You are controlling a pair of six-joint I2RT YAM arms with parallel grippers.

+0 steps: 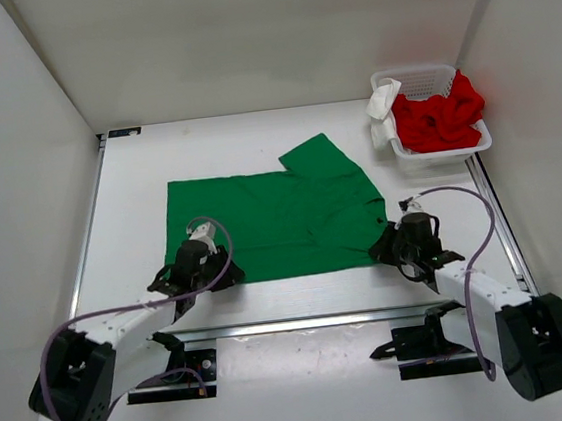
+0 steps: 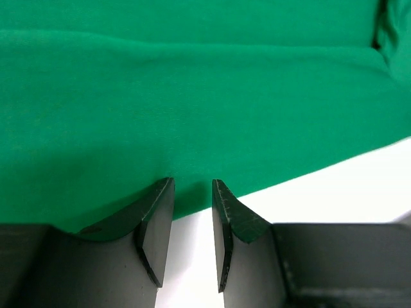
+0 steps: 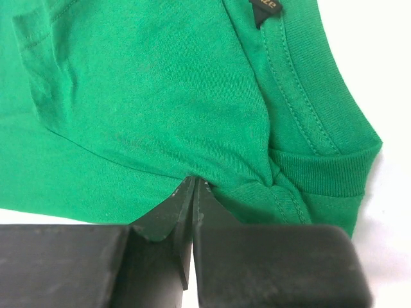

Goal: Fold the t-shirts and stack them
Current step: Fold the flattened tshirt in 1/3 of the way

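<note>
The green t-shirt [image 1: 272, 221] lies spread flat on the table, one sleeve pointing to the far side. My left gripper [image 1: 217, 274] stands open at its near hem. In the left wrist view the left gripper [image 2: 192, 186] has its tips at the cloth edge [image 2: 192, 96], with bare white table between the fingers. My right gripper [image 1: 386, 248] is at the shirt's near right corner. In the right wrist view the right gripper [image 3: 194, 183] is shut, pinching puckered green cloth [image 3: 148, 96] beside the ribbed collar [image 3: 302, 96]. The red t-shirt [image 1: 439, 118] and the white t-shirt [image 1: 384, 109] are bunched in the basket.
A white mesh basket [image 1: 428, 74] stands at the far right corner of the table, with the white cloth hanging over its left rim. White walls close in the table on three sides. Metal rails run along the near edge by the arm bases.
</note>
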